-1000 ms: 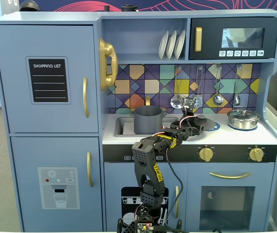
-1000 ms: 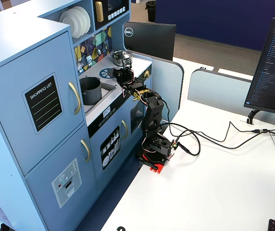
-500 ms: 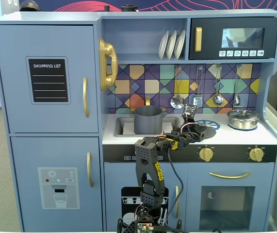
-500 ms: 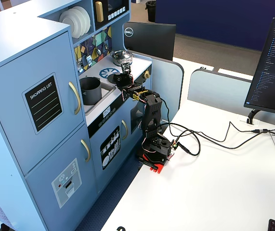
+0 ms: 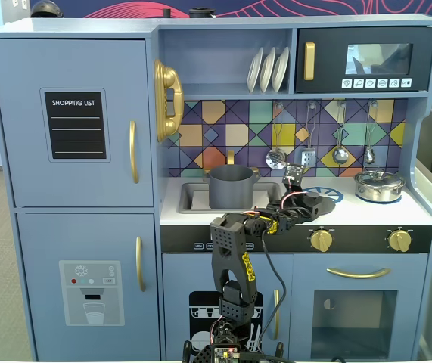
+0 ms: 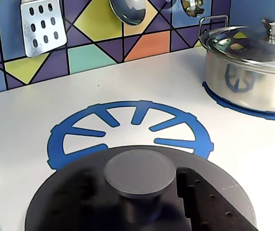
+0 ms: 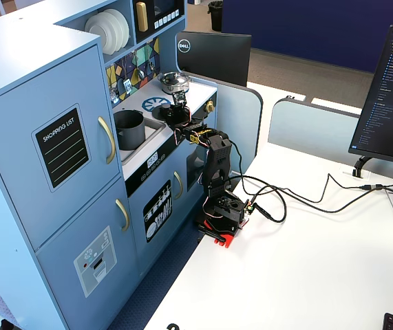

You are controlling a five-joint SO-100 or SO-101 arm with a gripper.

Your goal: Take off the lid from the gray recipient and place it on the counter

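The dark gray lid [image 6: 79, 202] is low over the white counter [image 6: 26, 120], covering the near part of the blue burner ring [image 6: 127, 108]. I cannot tell whether it touches the counter. My gripper [image 6: 138, 182] is shut on the lid's central knob [image 6: 139, 168], with one black finger [image 6: 209, 202] showing to the knob's right. In a fixed view the lid [image 5: 316, 203] sits at the arm's tip near the counter's front edge. The gray recipient [image 5: 231, 187] stands uncovered in the sink to the left and also shows in the other fixed view [image 7: 129, 129].
A shiny silver pot [image 6: 248, 72] with its own lid stands on the right burner. A spatula [image 6: 42, 24] and ladles hang on the tiled back wall. The sink basin [image 5: 193, 198] lies left of the counter. Gold knobs [image 5: 321, 240] sit below the front edge.
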